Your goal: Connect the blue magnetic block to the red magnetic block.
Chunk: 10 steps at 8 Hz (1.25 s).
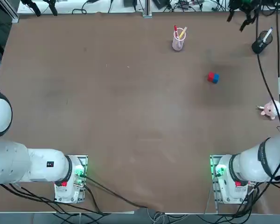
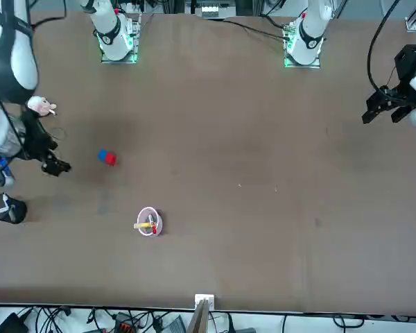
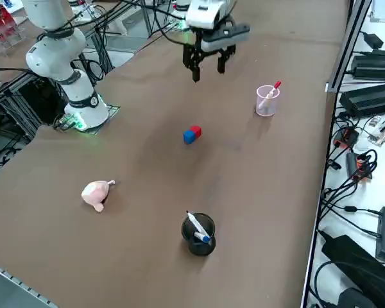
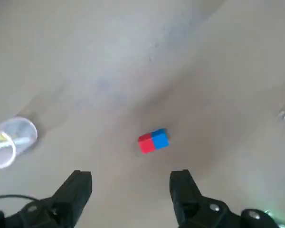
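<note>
Looking at it now, we've got our claw (image 4: 130, 190) spread wide and empty, hanging high above the counter (image 1: 107, 116). Below and ahead of the claw, the blue magnetic block (image 4: 160, 138) already sits touching the red magnetic block (image 4: 146, 143), so they look joined to us.

— What stands on the table (image 1: 107, 116) near the right gripper (image 3: 208, 66)?

— Little. The blue magnetic block (image 3: 189, 136) and the red magnetic block (image 3: 195, 131) sit touching, with bare brown surface all round them. The gripper hangs above, fingers spread wide, nothing between them.

— And obstacles?

— The clear cup (image 3: 266, 101) with pens stands well apart towards the far edge; the black pen holder (image 3: 198, 235) and the pink plush toy (image 3: 96, 193) lie well apart nearer the right edge. The wide left half is open.
</note>
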Each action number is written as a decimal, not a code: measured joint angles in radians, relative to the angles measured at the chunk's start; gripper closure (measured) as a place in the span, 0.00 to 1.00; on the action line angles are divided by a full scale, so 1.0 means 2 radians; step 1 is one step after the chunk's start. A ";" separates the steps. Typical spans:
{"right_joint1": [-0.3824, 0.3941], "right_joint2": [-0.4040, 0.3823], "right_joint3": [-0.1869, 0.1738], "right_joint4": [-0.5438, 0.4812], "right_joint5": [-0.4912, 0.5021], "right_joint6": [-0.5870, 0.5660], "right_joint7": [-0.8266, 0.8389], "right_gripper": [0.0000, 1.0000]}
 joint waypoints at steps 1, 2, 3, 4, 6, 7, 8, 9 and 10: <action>-0.001 -0.002 -0.008 0.017 -0.001 -0.016 -0.059 0.00; -0.002 -0.008 -0.017 0.028 -0.001 -0.028 -0.125 0.00; -0.005 -0.019 -0.023 0.034 -0.001 -0.036 -0.182 0.00; -0.011 -0.032 -0.024 0.036 -0.001 -0.039 -0.214 0.00; -0.014 -0.060 -0.009 0.036 -0.001 -0.045 -0.231 0.00; -0.014 -0.077 0.005 0.030 -0.002 -0.051 -0.232 0.00; -0.013 -0.098 0.012 0.014 -0.004 -0.054 -0.245 0.00; -0.010 -0.120 0.014 -0.006 -0.010 -0.054 -0.266 0.00; 0.000 -0.137 0.015 -0.025 -0.029 -0.054 -0.281 0.00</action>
